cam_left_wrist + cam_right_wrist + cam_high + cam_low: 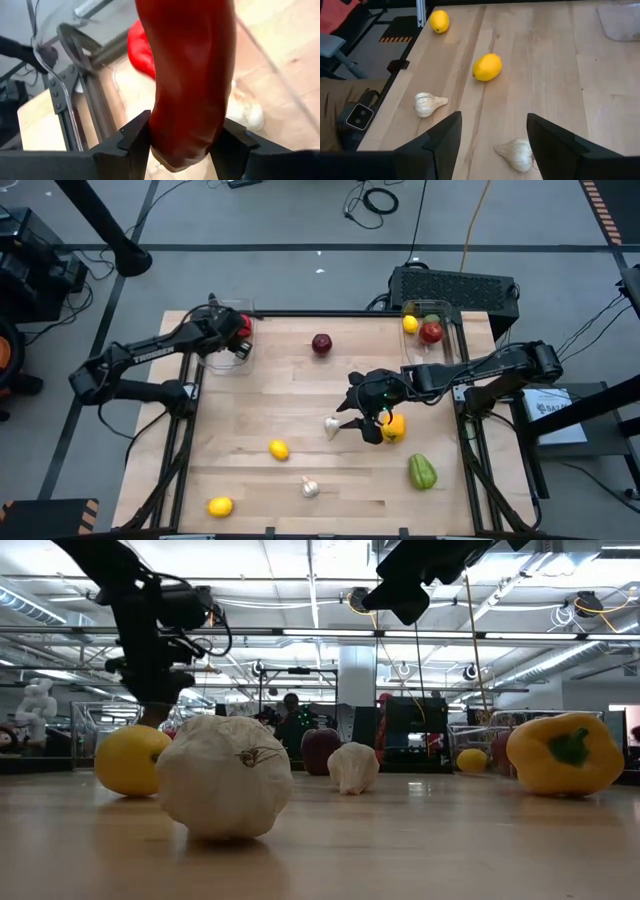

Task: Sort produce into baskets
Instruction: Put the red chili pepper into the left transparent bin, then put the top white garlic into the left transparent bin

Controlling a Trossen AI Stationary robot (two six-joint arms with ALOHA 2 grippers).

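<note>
Two clear baskets stand at the far corners of the wooden table (300, 410). The left basket (222, 358) holds a red piece (140, 50), and the left gripper (185, 145) hangs over it, pinching a long red chili (192, 75) between its fingers. The right basket (432, 330) holds a lemon (410, 323), a red apple (431, 332) and something green behind them. Loose on the table lie a dark red apple (321, 343) near the far edge, a garlic bulb (331, 425) at the middle, a lemon (279, 449) nearer the front, a second garlic bulb (310, 488), another lemon (220, 506) at the front left, a yellow pepper (395, 426) and a green pepper (422, 472). The right gripper (492, 135) hovers high above the middle garlic bulb, beside the yellow pepper, its fingers spread wide and empty.
</note>
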